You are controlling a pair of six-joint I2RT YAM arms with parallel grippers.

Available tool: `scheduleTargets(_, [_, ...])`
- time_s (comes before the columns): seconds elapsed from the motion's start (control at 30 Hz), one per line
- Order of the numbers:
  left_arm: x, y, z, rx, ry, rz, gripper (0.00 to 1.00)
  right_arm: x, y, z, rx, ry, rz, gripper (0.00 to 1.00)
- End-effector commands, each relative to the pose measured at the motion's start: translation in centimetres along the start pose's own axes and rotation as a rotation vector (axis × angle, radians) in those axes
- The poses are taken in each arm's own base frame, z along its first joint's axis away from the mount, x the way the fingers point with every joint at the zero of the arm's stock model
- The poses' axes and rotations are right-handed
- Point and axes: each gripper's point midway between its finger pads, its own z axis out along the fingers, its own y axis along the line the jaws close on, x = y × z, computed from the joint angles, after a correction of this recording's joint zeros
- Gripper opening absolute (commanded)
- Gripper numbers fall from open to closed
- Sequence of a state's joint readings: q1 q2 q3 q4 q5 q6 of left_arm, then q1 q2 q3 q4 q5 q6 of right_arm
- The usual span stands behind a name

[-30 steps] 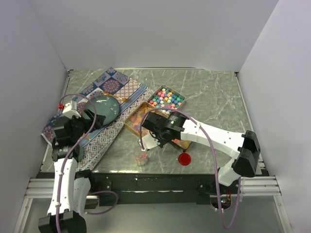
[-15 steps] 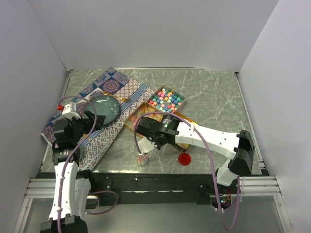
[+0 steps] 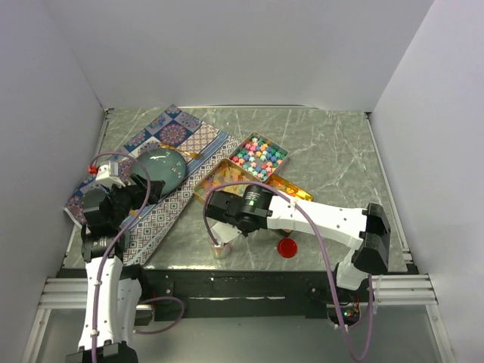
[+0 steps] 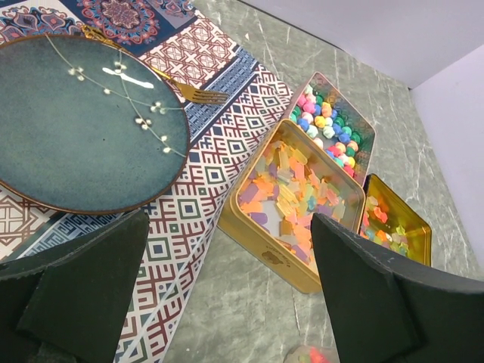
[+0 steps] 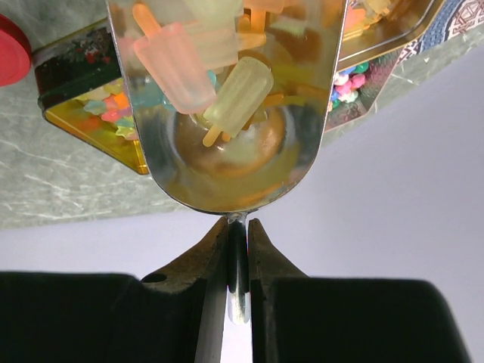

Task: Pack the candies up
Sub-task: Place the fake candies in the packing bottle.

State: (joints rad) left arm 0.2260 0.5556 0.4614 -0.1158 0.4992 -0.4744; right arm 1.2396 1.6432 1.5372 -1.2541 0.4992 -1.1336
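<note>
Barely moved over the last second, with the right pincer (image 3: 219, 233) now above a small clear jar (image 3: 219, 250) by the near rim of the marble surface (image 3: 333, 151). Pressed together on the thin handle of a metal scoop (image 5: 234, 189), pinching it between both fingers. Pale popsicle-shaped candies (image 5: 236, 91) heaped in the scoop's bowl, pink, yellow-green and orange. More of them in three gold tins: pastel beads in the far tin (image 4: 325, 82), flat mixed pieces in the middle tin (image 4: 265, 253), multicoloured ones in the right tin (image 4: 412, 227). Red disc (image 3: 286, 247) just right of the jar. Spread wide at the left pincer (image 4: 231, 249), hovering above a patterned mat (image 4: 219, 144) with a green plate (image 4: 76, 151) and a gold fork (image 4: 193, 93).
</note>
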Motion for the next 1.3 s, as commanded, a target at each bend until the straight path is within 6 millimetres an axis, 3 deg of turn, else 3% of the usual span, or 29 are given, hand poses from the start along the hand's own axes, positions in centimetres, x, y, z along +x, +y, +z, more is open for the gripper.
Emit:
scheduleTargets(0.0, [-1.0,-0.7,-0.2,0.028,-0.045,0.026,0.95,1.6,-0.6,-1.4,-0.02,0.106,-0.212,0.0])
scheduleTargets(0.53, [-1.4,-0.9,-0.6,0.025,-0.067,0.04,0.95,1.6,-1.0,-2.2,-0.003,0.153,-0.249,0.0])
scheduleTargets(1.0, [-0.6,-0.9,0.3,0.038,-0.002,0.006,0.95,2.4,-0.3,-2.5,-0.004,0.188,-0.248,0.0])
scheduleTargets(1.13, [-0.2,-1.9,0.5,0.08,0.045,-0.008,0.94,2.4,-0.7,-2.9,0.019,0.142,-0.177,0.0])
scheduleTargets(1.27, [-0.9,-5.5,0.2,0.239,0.098,0.017,0.95,3.6,-3.1,-2.8,0.006,0.014,0.143,0.0])
